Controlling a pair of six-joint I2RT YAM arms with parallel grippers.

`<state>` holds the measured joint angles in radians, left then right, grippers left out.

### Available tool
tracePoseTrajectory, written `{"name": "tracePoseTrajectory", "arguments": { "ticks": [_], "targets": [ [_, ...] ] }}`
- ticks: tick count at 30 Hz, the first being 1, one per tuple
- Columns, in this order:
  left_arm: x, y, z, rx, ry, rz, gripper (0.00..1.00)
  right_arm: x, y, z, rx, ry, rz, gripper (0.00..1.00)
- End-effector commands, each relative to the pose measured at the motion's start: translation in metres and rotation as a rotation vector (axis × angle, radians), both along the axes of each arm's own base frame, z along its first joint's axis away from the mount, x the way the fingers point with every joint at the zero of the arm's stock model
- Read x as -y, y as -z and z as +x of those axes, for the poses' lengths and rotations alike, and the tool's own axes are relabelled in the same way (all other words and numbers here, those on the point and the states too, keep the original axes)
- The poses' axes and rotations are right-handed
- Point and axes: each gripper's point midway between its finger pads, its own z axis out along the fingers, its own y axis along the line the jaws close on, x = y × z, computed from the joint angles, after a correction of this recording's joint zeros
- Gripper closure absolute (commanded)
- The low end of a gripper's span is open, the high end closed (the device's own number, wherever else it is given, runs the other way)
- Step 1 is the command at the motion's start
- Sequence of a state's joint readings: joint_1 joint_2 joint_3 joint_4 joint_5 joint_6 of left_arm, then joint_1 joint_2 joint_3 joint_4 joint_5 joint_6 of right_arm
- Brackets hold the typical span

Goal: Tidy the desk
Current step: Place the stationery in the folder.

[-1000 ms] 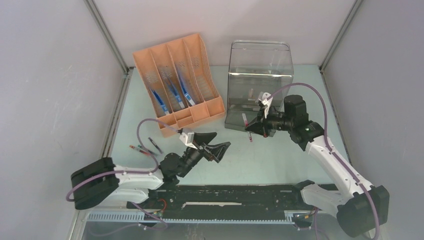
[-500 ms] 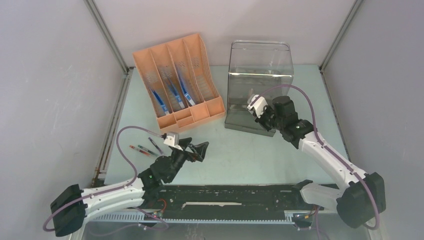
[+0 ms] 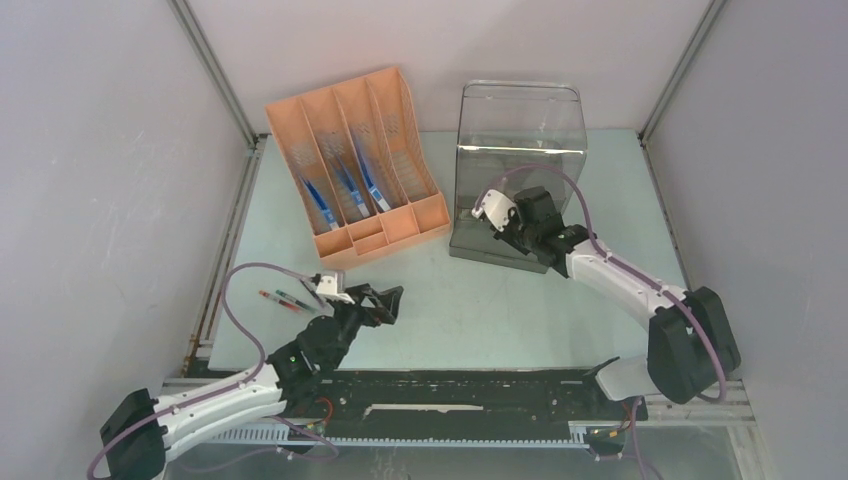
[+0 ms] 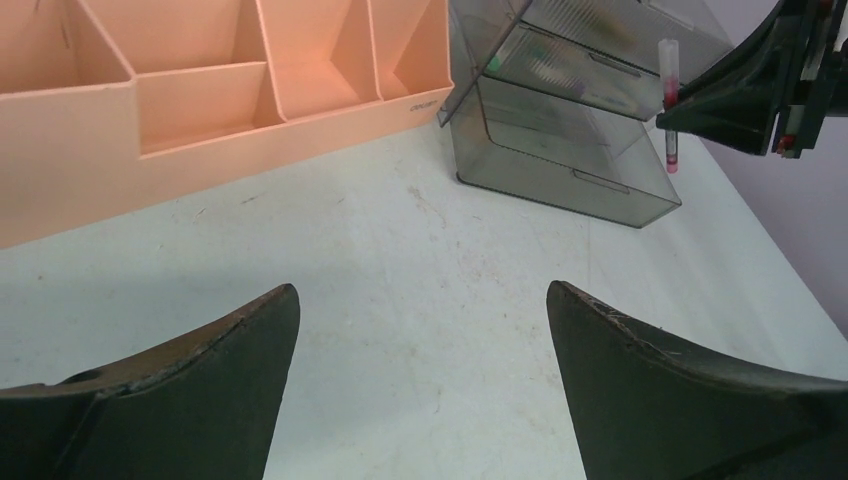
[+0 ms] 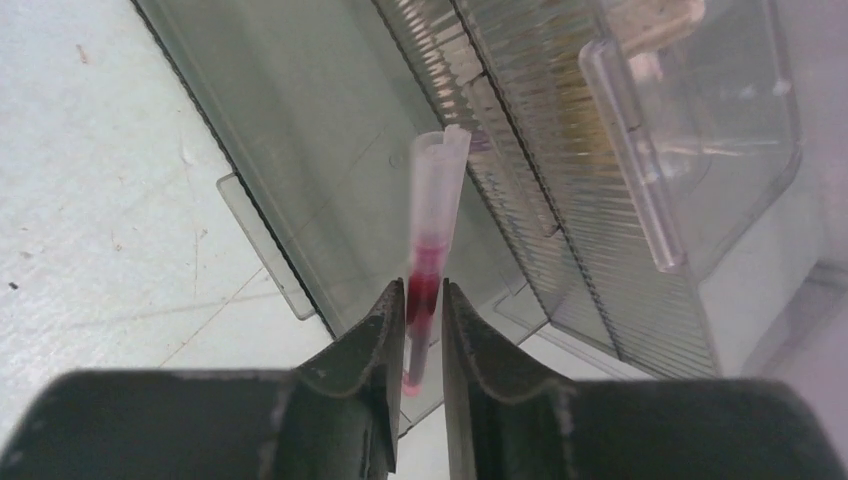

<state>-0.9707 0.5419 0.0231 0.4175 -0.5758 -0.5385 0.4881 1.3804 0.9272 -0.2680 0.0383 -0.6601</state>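
Mint-green, hard and flat, the desk (image 3: 520,310) lies fixed under both arms and is likely not for lifting. The handling falls to its light, stiff, slick clutter, such as the red pen (image 5: 428,250), best pinched mid-barrel. The right gripper (image 5: 422,300) stands narrow around that pen over the clear organiser (image 5: 620,150), though whether it actually grips cannot be told, while the left gripper (image 4: 422,290) hangs wide and empty above bare desk.
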Motion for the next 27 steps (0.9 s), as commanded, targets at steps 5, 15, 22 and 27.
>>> {"name": "tracePoseTrajectory", "arguments": {
  "ticks": [5,15,22,27],
  "targets": [
    [-0.012,0.004,0.003,-0.022,-0.057,-0.032,0.12,0.004,-0.003,0.013,0.04,0.059,-0.064,0.53],
    [-0.021,0.015,0.002,-0.145,-0.115,-0.101,0.12,-0.042,-0.038,-0.05,-0.075,-0.188,0.137,0.47],
    [-0.065,0.039,0.003,-0.32,-0.351,-0.125,0.12,-0.053,-0.052,-0.07,-0.072,-0.268,0.178,0.46],
    [-0.096,0.048,0.002,-0.423,-0.498,-0.129,0.14,-0.055,-0.05,-0.073,-0.075,-0.282,0.162,0.46]
  ]
}}
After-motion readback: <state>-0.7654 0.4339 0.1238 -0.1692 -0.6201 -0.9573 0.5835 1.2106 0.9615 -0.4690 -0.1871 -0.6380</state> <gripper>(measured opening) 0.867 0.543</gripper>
